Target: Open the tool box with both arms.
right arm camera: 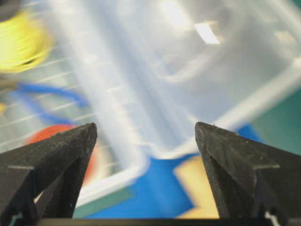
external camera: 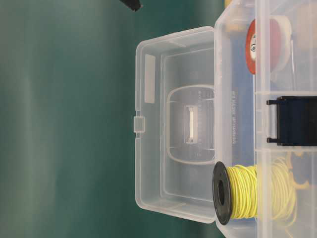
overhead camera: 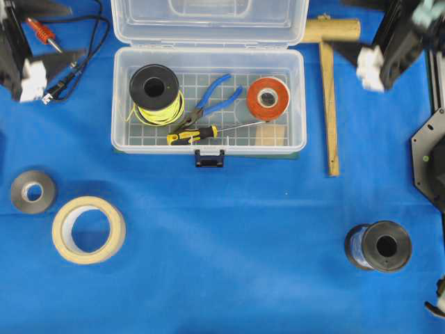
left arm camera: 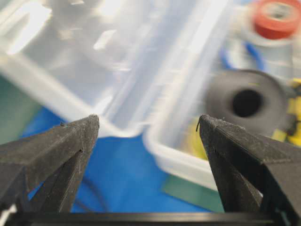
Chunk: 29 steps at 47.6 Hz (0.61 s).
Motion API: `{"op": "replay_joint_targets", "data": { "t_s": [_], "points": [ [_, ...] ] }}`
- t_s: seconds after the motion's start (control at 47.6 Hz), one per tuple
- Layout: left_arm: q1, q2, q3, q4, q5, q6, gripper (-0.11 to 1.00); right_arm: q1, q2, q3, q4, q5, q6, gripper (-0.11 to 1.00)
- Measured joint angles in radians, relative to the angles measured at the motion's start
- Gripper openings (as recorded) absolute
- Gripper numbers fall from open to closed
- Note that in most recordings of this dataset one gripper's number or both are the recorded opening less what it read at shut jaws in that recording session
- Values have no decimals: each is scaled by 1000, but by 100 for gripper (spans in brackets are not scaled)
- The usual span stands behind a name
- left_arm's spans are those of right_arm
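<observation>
Left gripper (left arm camera: 148,125): jaws wide, nothing held; far-left corner of the tool box (overhead camera: 208,101) lies just ahead of it

Right gripper (right arm camera: 146,129): jaws wide, nothing held; faces the far-right corner likewise

Tool box: centre-far on the blue cloth (overhead camera: 229,243), long axis running left to right between the arms, each roughly equally near its own end

Lid (overhead camera: 208,22): swung fully back, lying behind the tray; front latch (overhead camera: 209,158) hangs free

Judgement: opening looks complete; both arms stand clear of the box
</observation>
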Motion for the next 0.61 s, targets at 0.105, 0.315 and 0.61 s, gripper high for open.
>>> {"op": "replay_joint_targets", "data": {
  "t_s": [0.105,0.315,0.61],
  "points": [
    [-100,-41,12,0,9,-5,91,110,-6,3,2,18,2,84],
    [-264,-103,29,-2,11,-5,91,311,-5,5,3,29,2,84],
    [-321,-114,35,-2,21,-5,90,360,20,5,3,34,3,84]
  ]
}}
